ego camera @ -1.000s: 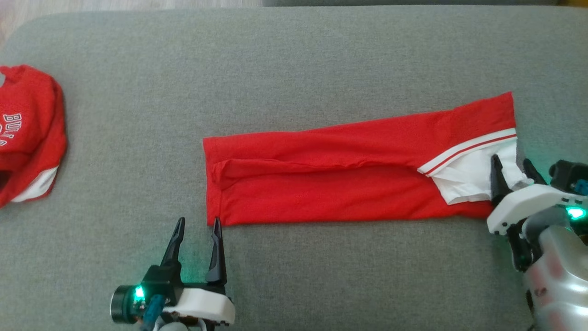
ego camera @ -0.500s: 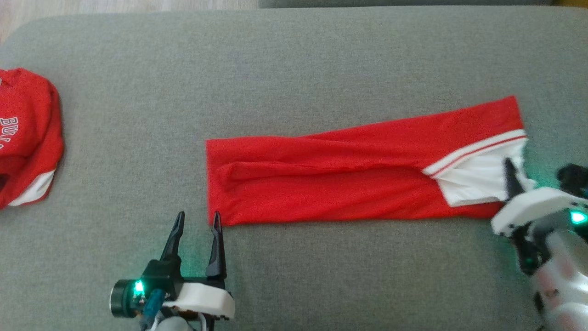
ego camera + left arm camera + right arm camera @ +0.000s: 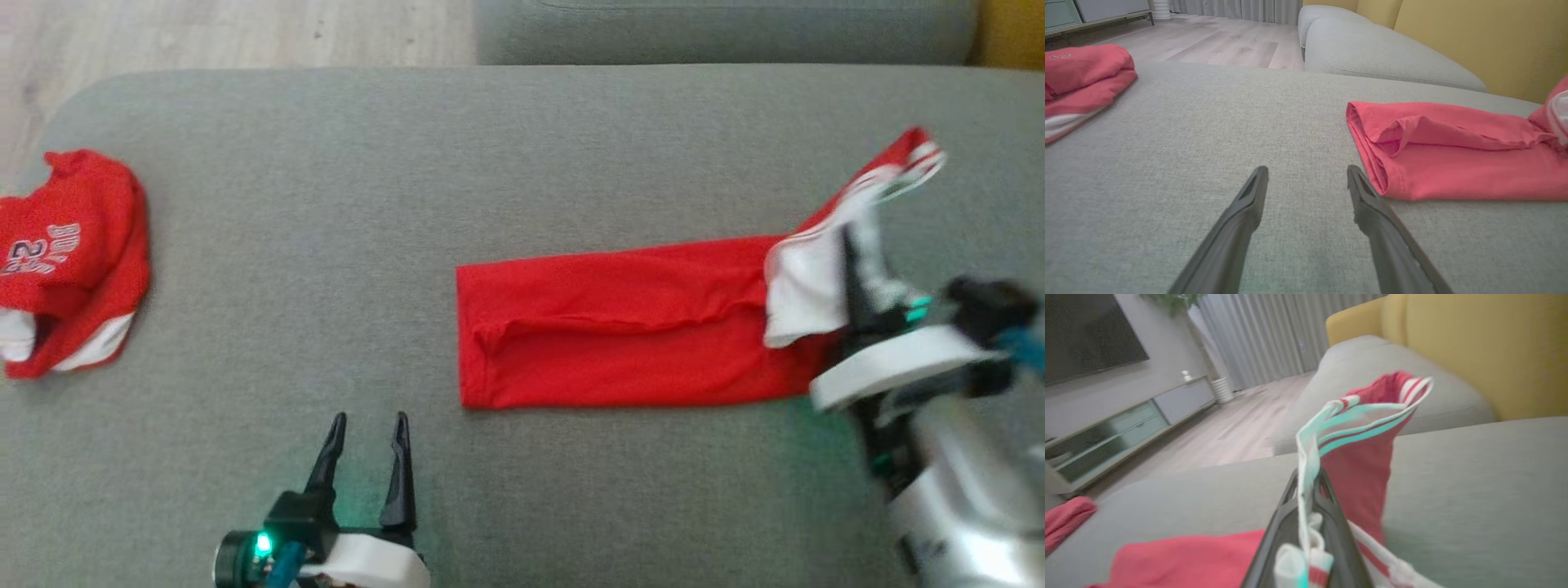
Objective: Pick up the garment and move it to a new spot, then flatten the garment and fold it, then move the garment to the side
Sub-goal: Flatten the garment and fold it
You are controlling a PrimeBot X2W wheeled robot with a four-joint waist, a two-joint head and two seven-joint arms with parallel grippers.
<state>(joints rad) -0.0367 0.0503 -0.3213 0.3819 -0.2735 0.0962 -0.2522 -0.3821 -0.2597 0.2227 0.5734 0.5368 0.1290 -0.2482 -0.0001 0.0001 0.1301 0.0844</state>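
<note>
With the right gripper (image 3: 1308,479) clamped on the garment (image 3: 620,343) and the left gripper (image 3: 369,420) open and empty, we judge the unpinned folds may slide apart.

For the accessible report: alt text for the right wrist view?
The right gripper is shut on the white-and-red striped end of a red garment, holding it up above a grey sofa seat. Behind are a yellow backrest, curtains and a TV cabinet.

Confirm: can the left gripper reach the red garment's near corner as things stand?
Probably yes. The left gripper is open, the red garment lies close ahead to its right, and only bare cushion lies between them.
</note>
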